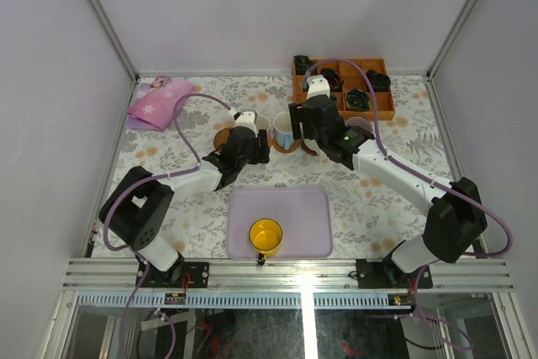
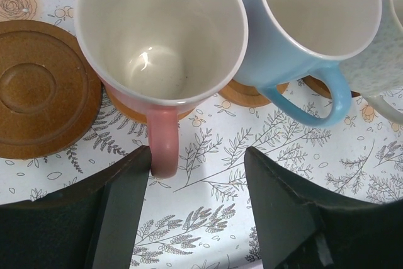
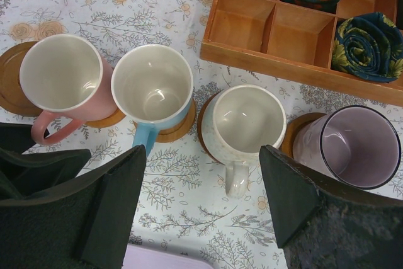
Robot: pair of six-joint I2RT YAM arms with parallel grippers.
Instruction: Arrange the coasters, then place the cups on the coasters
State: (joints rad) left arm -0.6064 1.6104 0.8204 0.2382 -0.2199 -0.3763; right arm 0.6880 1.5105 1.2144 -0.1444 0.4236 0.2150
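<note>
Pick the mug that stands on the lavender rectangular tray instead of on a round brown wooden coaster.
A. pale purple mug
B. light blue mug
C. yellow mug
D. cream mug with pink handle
C: the yellow mug sits alone on the lavender tray, while the light blue mug, the pale purple mug and the cream mug with pink handle each stand on coasters.

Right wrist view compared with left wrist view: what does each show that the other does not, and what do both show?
Only the right wrist view: the purple cup, the wooden compartment box and the rolled cloths in it. Only the left wrist view: the bare coaster nearly whole, with its rings. Both: the pink-handled cup and the light blue cup, standing side by side.
</note>
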